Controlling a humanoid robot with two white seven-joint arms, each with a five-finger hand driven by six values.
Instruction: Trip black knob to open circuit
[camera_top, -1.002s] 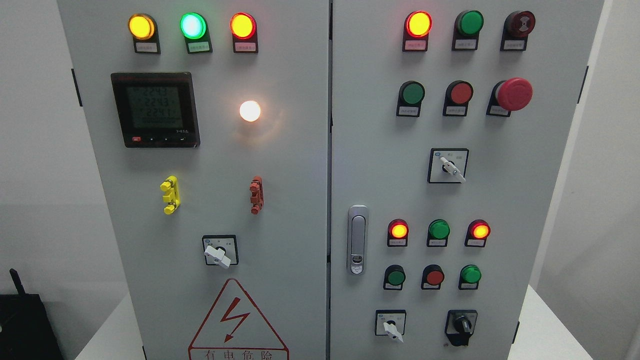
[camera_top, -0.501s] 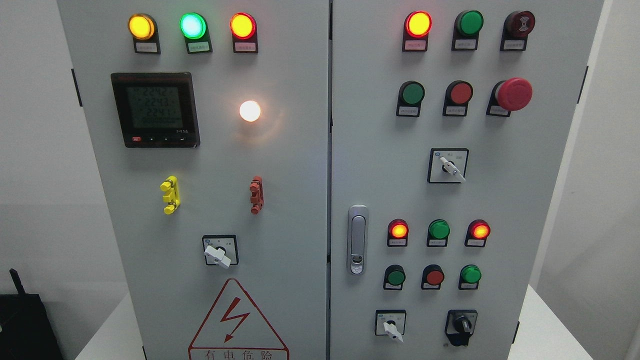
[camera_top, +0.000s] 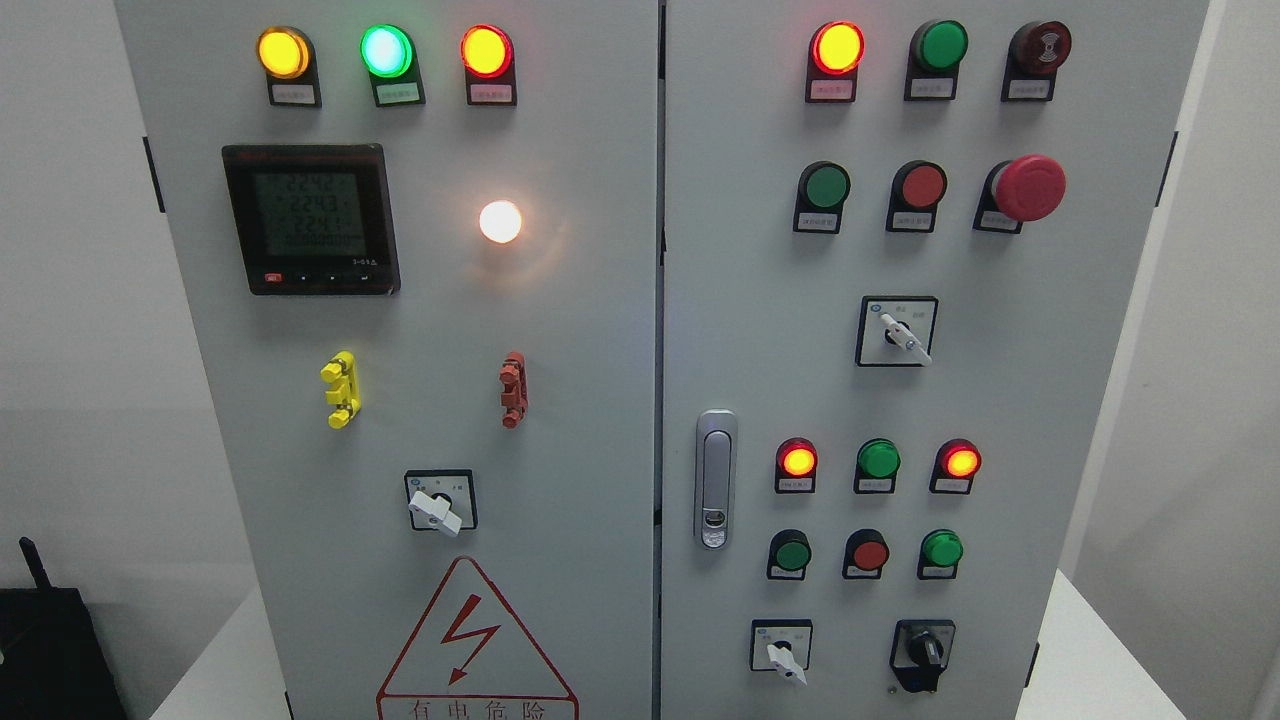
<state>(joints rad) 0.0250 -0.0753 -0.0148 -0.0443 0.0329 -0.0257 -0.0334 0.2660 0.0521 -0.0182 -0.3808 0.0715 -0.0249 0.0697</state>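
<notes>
The black knob (camera_top: 924, 652) sits low on the cabinet (camera_top: 1060, 400), near its right edge, bare panel around it; neither robot hand shows, so their fingers cannot be told.

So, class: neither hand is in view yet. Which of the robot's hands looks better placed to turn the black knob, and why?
Probably the right. The black knob sits at the lower right of the cabinet's right door, the side where the right arm would enter; the left would have to cross over.
</notes>
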